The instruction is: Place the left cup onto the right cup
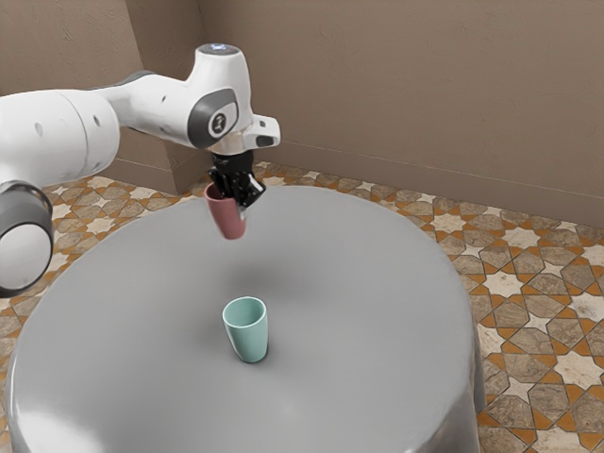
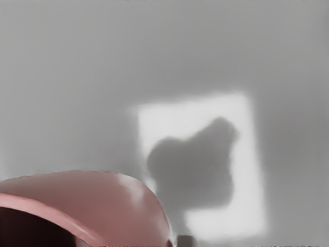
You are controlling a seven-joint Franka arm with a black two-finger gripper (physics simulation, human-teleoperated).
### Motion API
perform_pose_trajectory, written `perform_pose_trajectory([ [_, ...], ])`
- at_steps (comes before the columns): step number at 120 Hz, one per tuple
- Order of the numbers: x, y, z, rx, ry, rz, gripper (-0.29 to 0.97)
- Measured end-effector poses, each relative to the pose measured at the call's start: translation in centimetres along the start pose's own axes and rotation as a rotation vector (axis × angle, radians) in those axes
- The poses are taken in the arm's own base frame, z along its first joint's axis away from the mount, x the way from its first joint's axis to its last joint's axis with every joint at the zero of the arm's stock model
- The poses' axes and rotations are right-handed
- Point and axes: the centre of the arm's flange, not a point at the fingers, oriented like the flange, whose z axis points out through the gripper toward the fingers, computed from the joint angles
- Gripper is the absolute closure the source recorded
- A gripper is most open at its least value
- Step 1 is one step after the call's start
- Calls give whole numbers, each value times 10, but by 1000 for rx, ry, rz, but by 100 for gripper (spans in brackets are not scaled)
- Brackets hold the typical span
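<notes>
The grey table [image 1: 396,311] carries the teal cup [image 1: 246,329], which stands upright near the table's middle. The white arm [image 1: 104,118] comes in from the exterior view's left, above and behind the teal cup. The pink cup [image 1: 227,219] hangs in the air, clear of the table, up and back from the teal cup and tilted. The gripper [image 1: 238,193] pinches the pink cup at its rim, fingers close together. In the wrist view the pink cup [image 2: 97,206] sits just under the hand, over bare table [image 2: 77,77].
</notes>
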Motion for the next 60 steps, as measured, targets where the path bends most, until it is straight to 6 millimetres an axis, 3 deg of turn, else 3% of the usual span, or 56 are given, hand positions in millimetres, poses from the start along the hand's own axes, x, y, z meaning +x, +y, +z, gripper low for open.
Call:
perform_pose_trajectory([
  [36, 2, 54, -28, -37, 31, 65, 78],
  [60, 0, 78, -35, -47, 27, 80, 78],
])
